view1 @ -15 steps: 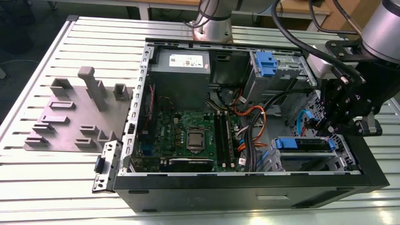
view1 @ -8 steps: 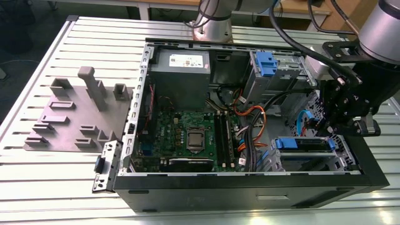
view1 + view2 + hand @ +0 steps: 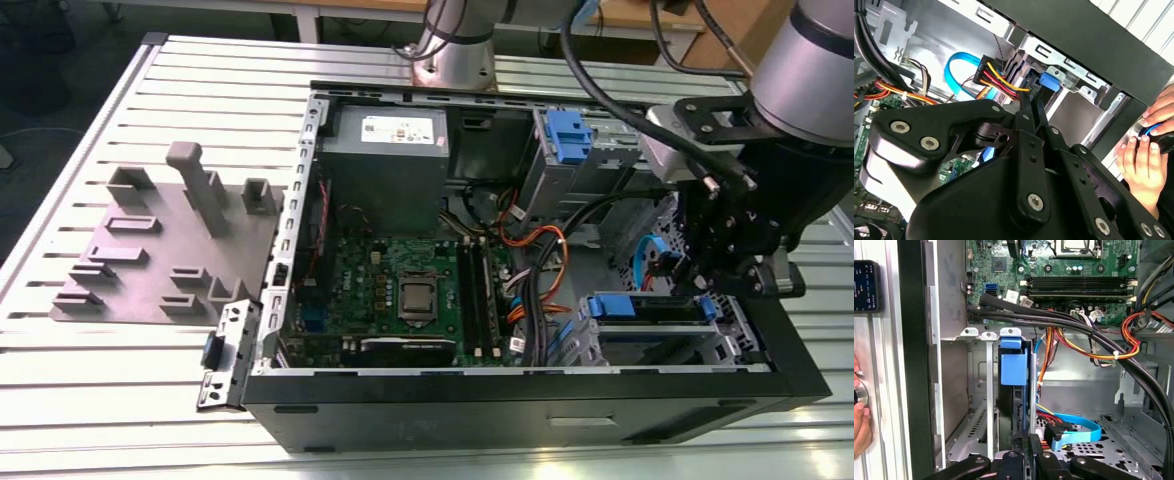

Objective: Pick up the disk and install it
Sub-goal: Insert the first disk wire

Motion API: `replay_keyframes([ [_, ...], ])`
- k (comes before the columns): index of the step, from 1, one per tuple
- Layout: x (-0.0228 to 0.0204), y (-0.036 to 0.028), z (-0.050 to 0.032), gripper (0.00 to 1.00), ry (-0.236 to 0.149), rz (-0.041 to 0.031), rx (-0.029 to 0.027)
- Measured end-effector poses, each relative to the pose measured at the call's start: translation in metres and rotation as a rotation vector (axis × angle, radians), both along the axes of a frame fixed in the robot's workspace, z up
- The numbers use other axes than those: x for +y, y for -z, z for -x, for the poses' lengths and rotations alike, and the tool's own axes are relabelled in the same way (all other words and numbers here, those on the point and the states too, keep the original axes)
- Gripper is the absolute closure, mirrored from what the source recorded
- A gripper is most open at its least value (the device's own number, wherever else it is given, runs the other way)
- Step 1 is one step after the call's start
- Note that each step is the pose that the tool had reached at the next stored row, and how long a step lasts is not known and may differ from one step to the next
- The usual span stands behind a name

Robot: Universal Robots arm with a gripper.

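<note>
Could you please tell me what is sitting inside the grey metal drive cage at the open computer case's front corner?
A disk in a blue plastic carrier sits in the grey metal cage; the carrier's blue handle faces out. The drive's body is only partly hidden by the cage walls.

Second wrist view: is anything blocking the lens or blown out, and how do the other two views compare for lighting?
In the second wrist view the gripper body fills the foreground as a dark mass, and the bench strip beyond the case is washed out near a hand. The first wrist view is evenly lit; the disk handle reads clearly. In the exterior view the case floor lies in shadow.
</note>
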State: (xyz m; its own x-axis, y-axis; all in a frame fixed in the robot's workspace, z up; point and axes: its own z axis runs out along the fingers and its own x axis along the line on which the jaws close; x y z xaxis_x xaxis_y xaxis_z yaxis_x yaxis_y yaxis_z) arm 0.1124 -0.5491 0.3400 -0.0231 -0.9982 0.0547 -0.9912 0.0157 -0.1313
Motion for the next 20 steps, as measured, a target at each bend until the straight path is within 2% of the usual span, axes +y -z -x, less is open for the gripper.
replay_keyframes([
  [3, -0.0017, 0.0012, 0.0053, 0.84, 0.000, -0.0002, -0.0132],
  [5, -0.0019, 0.0026, 0.0072, 0.84, 0.000, -0.0001, -0.0194],
  [8, -0.0019, 0.0050, 0.0074, 0.84, 0.000, 0.0000, -0.0254],
  [16, -0.0019, 0.0064, 0.0121, 0.84, 0.000, -0.0002, -0.0402],
  [20, -0.0019, 0.0071, 0.0131, 0.84, 0.000, -0.0001, -0.0520],
])
